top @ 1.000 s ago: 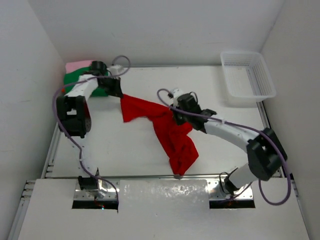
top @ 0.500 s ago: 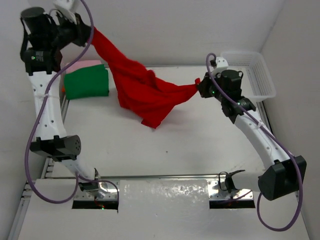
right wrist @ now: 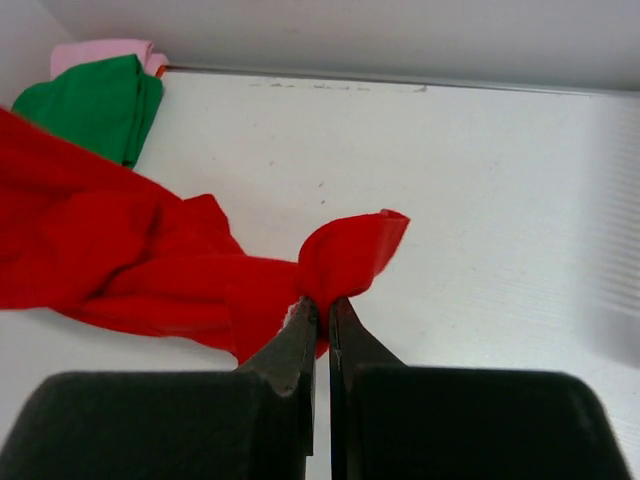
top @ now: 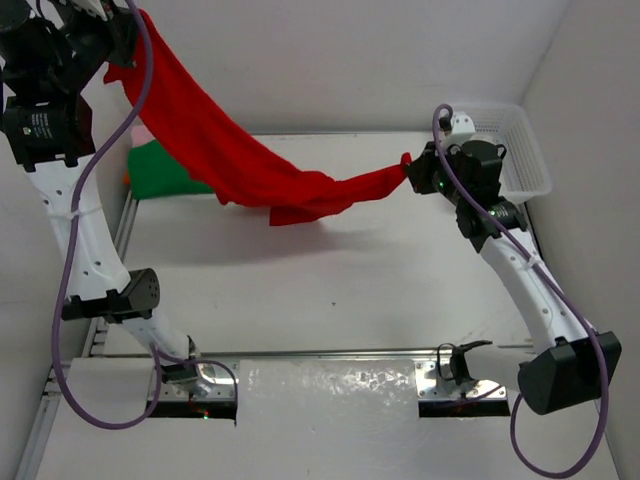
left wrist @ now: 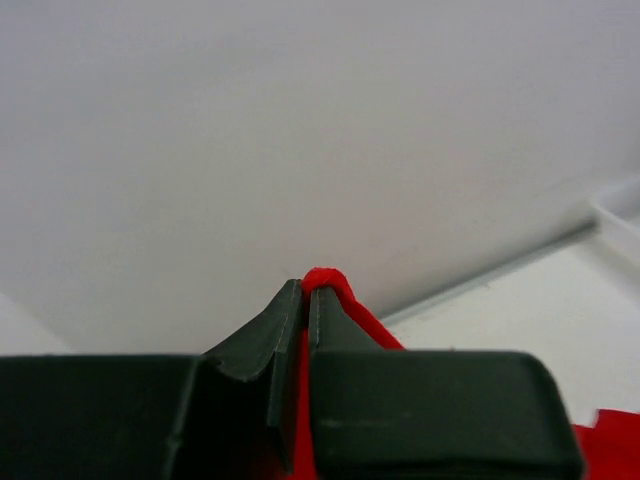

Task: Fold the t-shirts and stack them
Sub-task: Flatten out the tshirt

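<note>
Left pincer and right pincer each clamp a red t-shirt edge, cloth slung above table.

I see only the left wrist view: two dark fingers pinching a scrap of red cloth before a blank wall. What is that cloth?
Observer: A red fabric t-shirt, stretched from the raised left gripper across to the other arm.
Operator: Does the other arm hold it too?
Observer: Yes, the right gripper is shut on a bunched edge of it.
Operator: Are there other shirts?
Observer: A folded green fabric t-shirt lies in the table's far left corner, with a light pink t-shirt showing behind it.
</note>
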Controlling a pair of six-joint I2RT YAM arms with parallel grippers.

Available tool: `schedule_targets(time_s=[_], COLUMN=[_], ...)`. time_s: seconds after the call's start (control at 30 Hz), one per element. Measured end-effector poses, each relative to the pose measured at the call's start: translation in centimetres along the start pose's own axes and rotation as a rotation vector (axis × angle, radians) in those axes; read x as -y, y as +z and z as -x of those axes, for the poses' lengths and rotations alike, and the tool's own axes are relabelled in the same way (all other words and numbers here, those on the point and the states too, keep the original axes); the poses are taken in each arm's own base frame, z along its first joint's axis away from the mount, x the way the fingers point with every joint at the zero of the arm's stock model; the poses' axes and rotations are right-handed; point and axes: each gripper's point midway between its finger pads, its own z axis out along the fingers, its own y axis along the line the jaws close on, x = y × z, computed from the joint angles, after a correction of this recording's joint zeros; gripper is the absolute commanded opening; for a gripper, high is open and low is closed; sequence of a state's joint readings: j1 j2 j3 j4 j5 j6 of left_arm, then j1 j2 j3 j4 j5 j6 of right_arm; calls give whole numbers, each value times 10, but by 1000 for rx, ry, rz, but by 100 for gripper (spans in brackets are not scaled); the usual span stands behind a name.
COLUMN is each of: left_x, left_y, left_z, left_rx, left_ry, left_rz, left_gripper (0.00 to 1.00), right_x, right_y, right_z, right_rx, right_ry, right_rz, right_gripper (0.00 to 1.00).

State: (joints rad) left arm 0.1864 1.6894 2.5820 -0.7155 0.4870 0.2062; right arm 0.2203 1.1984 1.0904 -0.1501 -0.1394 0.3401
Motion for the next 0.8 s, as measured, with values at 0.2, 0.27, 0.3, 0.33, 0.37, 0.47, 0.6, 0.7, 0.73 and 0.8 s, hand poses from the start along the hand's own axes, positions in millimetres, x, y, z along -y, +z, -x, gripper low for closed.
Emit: schedule_targets(time_s=[0.2, 0.27, 0.3, 0.33, 0.37, 0.47, 0.6, 0.7, 0.73, 0.8], left_x=[80, 141, 172, 209, 242, 336, 418, 424, 418, 391], left_y=[8, 4, -4, -15, -28, -78, -164, -186, -177, -148], left_z=[-32, -55, -71, -91, -110, -174, -251, -271, -274, -278], left_rx=[-88, -158, -208, -268, -325, -497, -721, -792, -788, -776], left_ry=[-158, -189, -206, -219, -225, -184, -58, 11, 29, 16], left_rz=[-312, -497, -586, -690, -782, -1045, -1346, -1398, -1360, -1247], left_gripper=[0, 0, 5, 12, 34, 85, 100, 100, 100, 100], right_x=[12, 17, 20, 22, 26, 41, 77, 108, 118, 131], right_y=[46, 78, 94, 109, 122, 154, 177, 180, 176, 164], right_z=[3, 12, 17, 19, 22, 23, 12, -3, -10, -17], right_rx=[-66, -78, -78, -90, -93, -116, -177, -240, -265, -304], right_ry=[6, 7, 9, 20, 27, 48, 108, 150, 160, 169], right_rz=[-5, -4, -1, -1, -3, -24, -80, -131, -155, -198], right_gripper=[0, 0, 2, 5, 15, 42, 83, 97, 99, 99])
